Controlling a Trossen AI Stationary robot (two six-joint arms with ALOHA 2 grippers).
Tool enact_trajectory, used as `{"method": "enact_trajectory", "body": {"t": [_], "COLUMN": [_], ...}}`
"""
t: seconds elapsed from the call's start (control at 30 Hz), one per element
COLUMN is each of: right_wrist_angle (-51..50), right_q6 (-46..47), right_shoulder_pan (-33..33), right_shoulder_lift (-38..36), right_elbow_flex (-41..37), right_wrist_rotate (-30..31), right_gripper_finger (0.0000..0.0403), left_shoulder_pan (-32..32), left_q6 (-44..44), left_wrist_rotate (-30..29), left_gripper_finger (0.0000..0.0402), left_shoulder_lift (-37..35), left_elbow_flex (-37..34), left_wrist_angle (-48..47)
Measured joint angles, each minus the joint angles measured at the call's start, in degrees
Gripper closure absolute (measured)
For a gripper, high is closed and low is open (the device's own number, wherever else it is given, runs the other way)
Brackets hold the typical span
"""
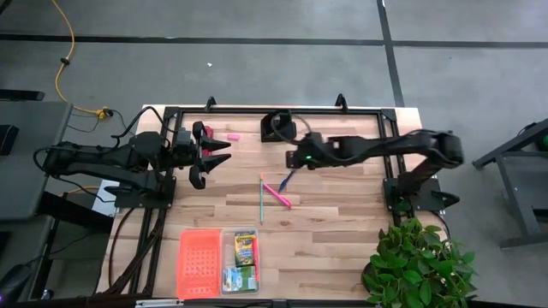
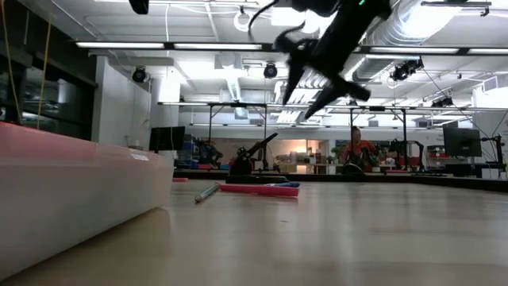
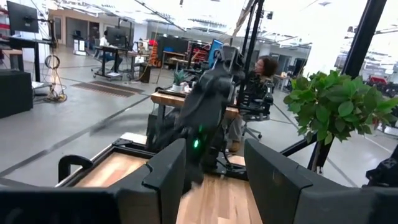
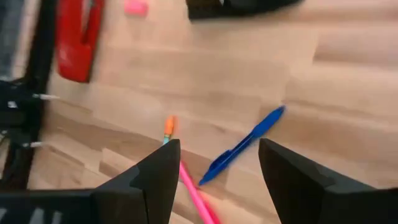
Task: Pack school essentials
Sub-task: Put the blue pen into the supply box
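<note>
Seen from straight above, the wooden surface (image 1: 342,231) carries a clear bin (image 1: 239,261) near its front edge, with the yellow-green crayon box (image 1: 244,248) and the small green-and-white box (image 1: 233,276) already lying inside it and an orange lid (image 1: 199,263) just beside it; the right pincer (image 1: 295,159) hangs over the middle of the surface, above the loose blue pen (image 1: 286,180), pink pen (image 1: 276,194) and green pencil (image 1: 261,203), while the left pincer (image 1: 204,156) waits near the far left edge beside the red stapler-like bar (image 1: 199,133) and the tiny pink eraser (image 1: 232,136). At surface level, the low view shows the right arm up in the air and the pens lying flat far off (nothing hangs from the fingers). Looking along the left wrist, its two fingers (image 3: 168,174) stand apart with nothing between them, aimed at the other arm. Looking along the right wrist, the fingers (image 4: 158,171) are spread wide and empty, with the blue pen and the pink pen showing in the gap below. My reading is that the boxes are packed and the pens are the step in hand: the next move calls for the right pincer to drop, straddle one thin pen across its length, and close low enough to catch it off the flat wood
</note>
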Motion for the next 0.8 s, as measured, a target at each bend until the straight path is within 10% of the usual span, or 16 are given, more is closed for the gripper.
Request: {"method": "enact_trajectory", "body": {"t": [0.4, 0.8], "right_wrist_angle": [2.2, 3.8], "right_q6": [16.2, 22.7], "right_shoulder_pan": [-1.1, -2.8], "right_shoulder_lift": [18.1, 21.1], "right_elbow_flex": [2.9, 3.1], "right_wrist_rotate": [-5.3, -7.4], "right_gripper_finger": [0.0192, 0.0209], "left_shoulder_pan": [0.0, 0.0], "left_q6": [1.5, 1.4], "left_wrist_rotate": [0.0, 0.0], "left_gripper_finger": [0.0248, 0.0248], "left_shoulder_lift": [0.0, 0.0], "left_elbow_flex": [0.0, 0.0], "left_wrist_angle": [0.0, 0.0]}}
